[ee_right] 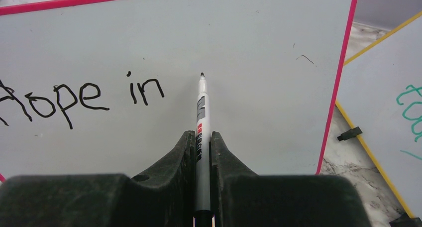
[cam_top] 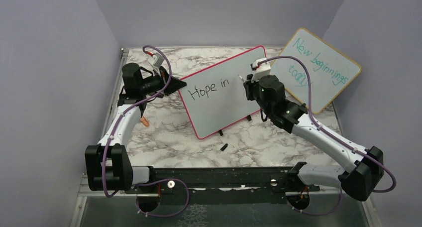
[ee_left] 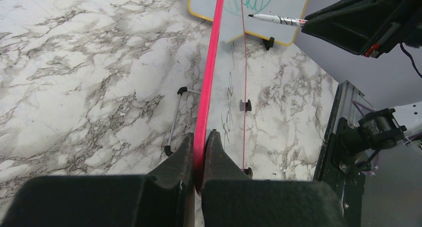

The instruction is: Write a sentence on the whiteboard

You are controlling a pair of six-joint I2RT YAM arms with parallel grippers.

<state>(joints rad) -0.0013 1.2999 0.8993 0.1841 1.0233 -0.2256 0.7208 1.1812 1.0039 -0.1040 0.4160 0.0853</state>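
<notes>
Top view: the whiteboard stands tilted on the table. The left gripper is at its left edge. The right gripper faces its front, right of the sentence, which so far reads "Hope in".

Left wrist view: the fingers are clamped on the whiteboard's pink edge.

Right wrist view: the fingers grip the pen, its long axis pointing at the whiteboard. The tip lies just right of "in"; contact cannot be determined.

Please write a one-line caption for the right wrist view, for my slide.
Right gripper holds a white marker pen pointed at the pink-framed whiteboard, beside the black words "Hope in".
</notes>
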